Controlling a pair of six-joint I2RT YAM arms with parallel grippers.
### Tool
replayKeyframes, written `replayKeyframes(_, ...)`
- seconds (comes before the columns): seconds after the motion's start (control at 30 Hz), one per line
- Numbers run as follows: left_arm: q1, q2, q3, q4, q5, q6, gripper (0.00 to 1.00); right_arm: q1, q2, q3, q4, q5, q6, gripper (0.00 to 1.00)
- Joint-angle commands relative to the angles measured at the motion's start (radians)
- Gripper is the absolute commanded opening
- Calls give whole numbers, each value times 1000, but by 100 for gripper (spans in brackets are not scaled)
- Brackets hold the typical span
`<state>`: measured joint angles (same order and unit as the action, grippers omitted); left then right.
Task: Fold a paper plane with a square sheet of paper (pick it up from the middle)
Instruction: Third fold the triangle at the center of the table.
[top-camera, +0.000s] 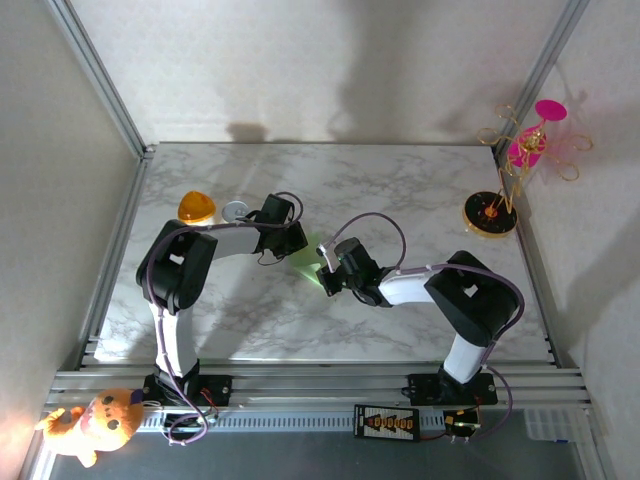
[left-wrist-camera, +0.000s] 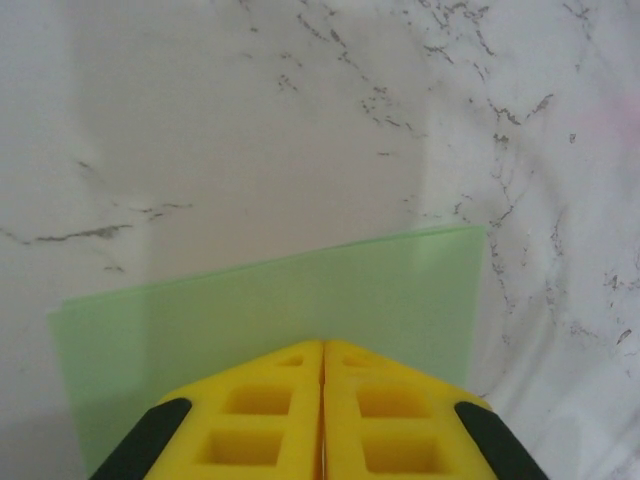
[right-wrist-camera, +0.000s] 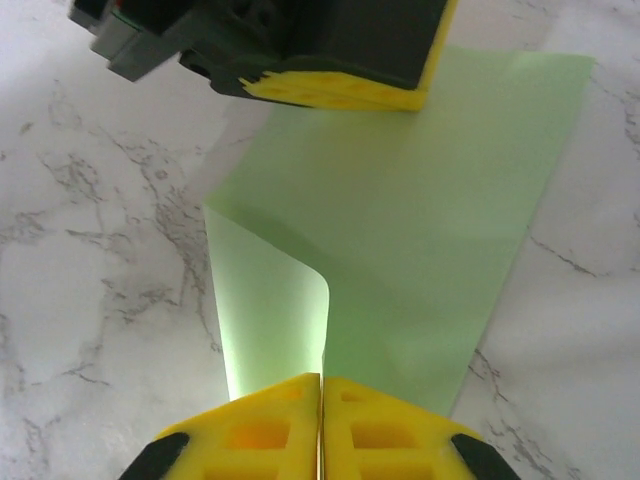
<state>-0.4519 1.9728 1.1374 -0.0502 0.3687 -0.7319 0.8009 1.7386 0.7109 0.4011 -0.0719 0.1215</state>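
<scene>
The square sheet of paper (top-camera: 306, 262) is pale green and lies mid-table between my two grippers. My right gripper (right-wrist-camera: 320, 378) is shut on it. A raised fold of the sheet (right-wrist-camera: 280, 300) curls up off the marble into its yellow fingertips (right-wrist-camera: 270, 425). My left gripper (left-wrist-camera: 323, 343) is shut with its tips down on the far part of the sheet (left-wrist-camera: 300, 290), which spreads flat beyond them. From the right wrist, the left gripper's yellow fingers (right-wrist-camera: 340, 92) sit on the sheet's far half. From above, the left gripper (top-camera: 294, 240) and right gripper (top-camera: 326, 276) face each other across the paper.
An orange-lidded cup (top-camera: 197, 207) and a small round tin (top-camera: 235, 210) stand behind the left arm. A pink-and-gold ornament stand (top-camera: 510, 180) occupies the back right corner. A plush toy (top-camera: 95, 425) lies on the front rail at left. Metal frame posts border the marble table (top-camera: 420, 180).
</scene>
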Motion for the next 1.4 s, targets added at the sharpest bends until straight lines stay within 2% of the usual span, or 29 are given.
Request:
replayKeyframes(0.0,-18,49,-4,-79,-29,19,8,-6,19,28,-25,32,16,10)
replayKeyframes(1.37,-24,55,-8,-73,-22,23,8,-7,67,71,-70,30,15,11)
